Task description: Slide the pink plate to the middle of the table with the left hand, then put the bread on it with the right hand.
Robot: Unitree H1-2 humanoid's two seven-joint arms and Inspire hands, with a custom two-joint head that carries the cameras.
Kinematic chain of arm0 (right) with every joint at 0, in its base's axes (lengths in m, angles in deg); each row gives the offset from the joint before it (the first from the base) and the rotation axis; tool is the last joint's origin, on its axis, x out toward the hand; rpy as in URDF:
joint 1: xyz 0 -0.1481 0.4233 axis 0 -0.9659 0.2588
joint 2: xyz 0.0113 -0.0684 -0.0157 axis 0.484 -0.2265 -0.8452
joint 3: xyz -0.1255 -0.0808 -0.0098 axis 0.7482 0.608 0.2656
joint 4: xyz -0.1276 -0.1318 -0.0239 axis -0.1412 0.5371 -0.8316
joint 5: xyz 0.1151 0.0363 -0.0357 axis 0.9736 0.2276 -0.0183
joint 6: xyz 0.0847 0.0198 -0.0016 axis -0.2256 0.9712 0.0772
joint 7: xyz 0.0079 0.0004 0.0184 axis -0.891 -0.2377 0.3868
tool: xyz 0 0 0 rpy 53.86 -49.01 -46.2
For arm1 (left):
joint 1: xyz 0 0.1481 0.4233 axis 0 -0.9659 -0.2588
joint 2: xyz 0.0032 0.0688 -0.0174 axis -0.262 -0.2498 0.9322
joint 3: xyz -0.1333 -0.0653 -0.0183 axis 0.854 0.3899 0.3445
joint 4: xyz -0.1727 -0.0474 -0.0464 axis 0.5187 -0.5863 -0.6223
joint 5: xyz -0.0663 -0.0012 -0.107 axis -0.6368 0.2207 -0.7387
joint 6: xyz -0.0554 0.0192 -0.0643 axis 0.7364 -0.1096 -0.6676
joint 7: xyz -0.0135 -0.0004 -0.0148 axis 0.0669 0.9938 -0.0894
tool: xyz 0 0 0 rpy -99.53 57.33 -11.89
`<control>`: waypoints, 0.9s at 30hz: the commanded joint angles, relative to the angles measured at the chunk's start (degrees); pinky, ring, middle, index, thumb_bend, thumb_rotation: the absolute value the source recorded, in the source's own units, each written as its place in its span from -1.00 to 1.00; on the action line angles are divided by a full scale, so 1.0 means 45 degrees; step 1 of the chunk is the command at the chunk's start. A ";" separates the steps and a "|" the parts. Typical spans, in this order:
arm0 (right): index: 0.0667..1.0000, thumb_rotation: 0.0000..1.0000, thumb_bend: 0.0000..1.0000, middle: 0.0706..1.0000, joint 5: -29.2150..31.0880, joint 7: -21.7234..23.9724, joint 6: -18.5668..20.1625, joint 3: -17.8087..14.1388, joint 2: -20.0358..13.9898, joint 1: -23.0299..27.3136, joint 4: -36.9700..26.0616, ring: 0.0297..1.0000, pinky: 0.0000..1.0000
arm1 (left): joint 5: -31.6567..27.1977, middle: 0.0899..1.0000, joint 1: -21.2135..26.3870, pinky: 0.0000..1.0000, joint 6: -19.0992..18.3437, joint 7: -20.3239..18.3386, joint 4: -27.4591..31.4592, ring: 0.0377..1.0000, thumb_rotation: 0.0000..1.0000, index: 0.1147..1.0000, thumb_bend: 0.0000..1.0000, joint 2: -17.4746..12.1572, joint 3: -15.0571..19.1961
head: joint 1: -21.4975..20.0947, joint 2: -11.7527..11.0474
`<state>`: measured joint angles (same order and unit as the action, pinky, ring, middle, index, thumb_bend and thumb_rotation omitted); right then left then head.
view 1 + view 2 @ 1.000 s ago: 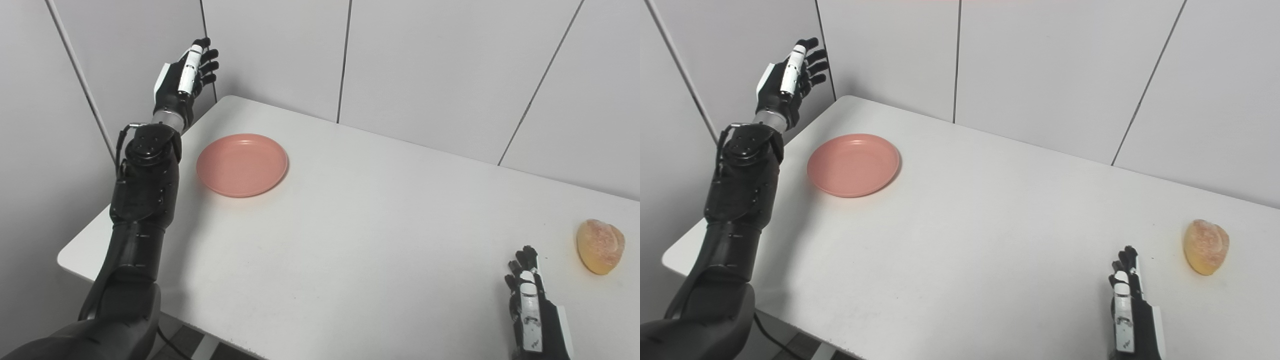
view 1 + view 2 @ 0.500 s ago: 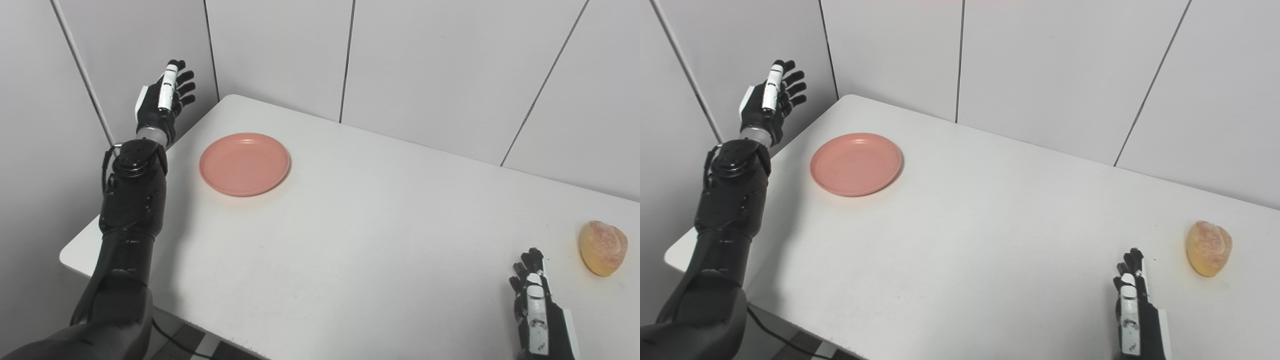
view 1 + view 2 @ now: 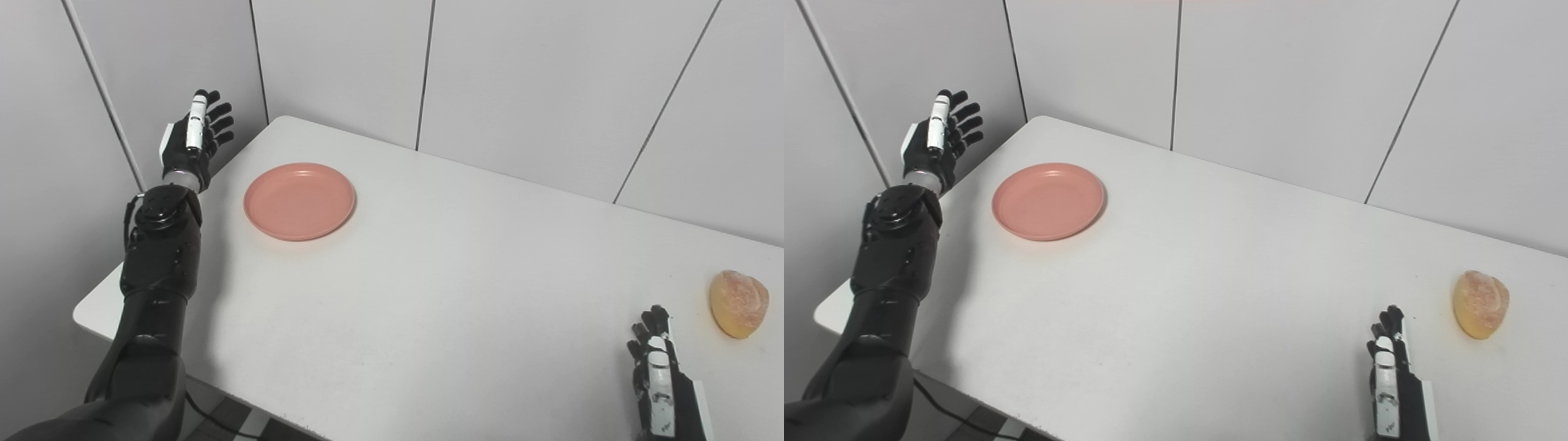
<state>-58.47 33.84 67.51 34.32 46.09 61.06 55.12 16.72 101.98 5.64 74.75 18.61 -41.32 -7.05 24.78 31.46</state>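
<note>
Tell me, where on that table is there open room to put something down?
Most of the white table is bare. The widest free patch is the middle, between the pink plate at the far left and the bread at the right edge. The tightest spot is the near right, between the bread and the right hand.

Right hand [image 3: 661, 380] partly off-frame.

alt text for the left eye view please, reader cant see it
A round pink plastic plate sits empty near the far left corner of a white table, with the robot's black left hand raised open off the table's left edge beside it. At the right edge lies a golden bread roll, the right hand just short of it.
</note>
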 commanded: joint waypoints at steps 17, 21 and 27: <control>1.00 1.00 -0.67 1.00 0.0088 0.0013 -0.0028 -0.0148 -0.0065 0.0138 -0.0470 1.00 1.00 | -0.0266 0.74 0.0055 0.80 0.0543 0.0379 -0.0019 0.77 1.00 0.71 -0.28 0.0282 -0.0203 | 0.0029 0.0147; 1.00 1.00 -0.68 1.00 0.0023 -0.0030 -0.0098 -0.0134 -0.0048 0.0155 -0.0464 1.00 1.00 | -0.0192 0.73 -0.0004 0.78 0.0571 0.0471 -0.0126 0.75 1.00 0.72 -0.30 0.0304 -0.0352 | 0.0018 0.0171; 1.00 1.00 -0.70 1.00 0.0023 0.0004 -0.0110 -0.0093 -0.0064 0.0162 -0.0480 1.00 1.00 | -0.0292 0.73 -0.0106 0.78 0.0337 0.0485 -0.0154 0.75 1.00 0.71 -0.28 0.0414 -0.0390 | 0.0003 0.0184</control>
<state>-58.39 33.59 67.56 34.00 45.93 60.92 54.85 15.53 100.05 6.27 76.89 16.78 -38.32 -8.55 24.87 32.26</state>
